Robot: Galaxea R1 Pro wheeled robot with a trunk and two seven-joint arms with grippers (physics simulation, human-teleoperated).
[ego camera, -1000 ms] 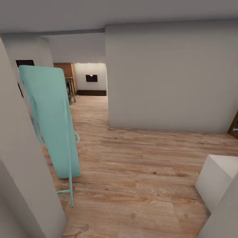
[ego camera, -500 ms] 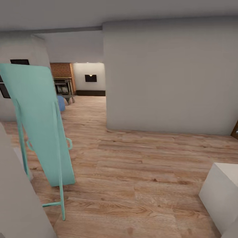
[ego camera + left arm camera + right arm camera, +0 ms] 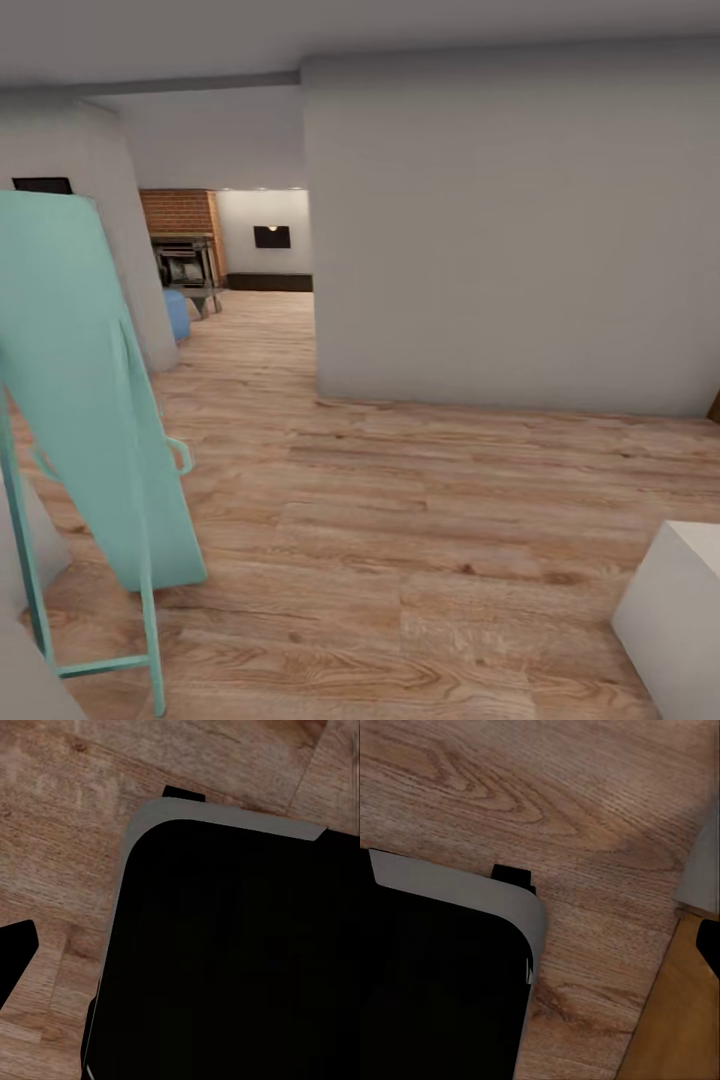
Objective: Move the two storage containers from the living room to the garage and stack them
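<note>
Facing a wood plank floor (image 3: 400, 520), the head view shows a teal standing frame (image 3: 90, 400) and grey wall (image 3: 510, 230); both wrist views show a black body over planks, each gripper's state impossible to tell.

Head cam looked fwd and down from standing height over the light wood plank floor (image 3: 420, 520), w/ a tall mint-green leaning panel (image 3: 80, 400) near at its left. Both wrist cams faced straight down, close above a black, grey-edged robot body part (image 3: 232, 960); all three views shared that plank floor.
</note>
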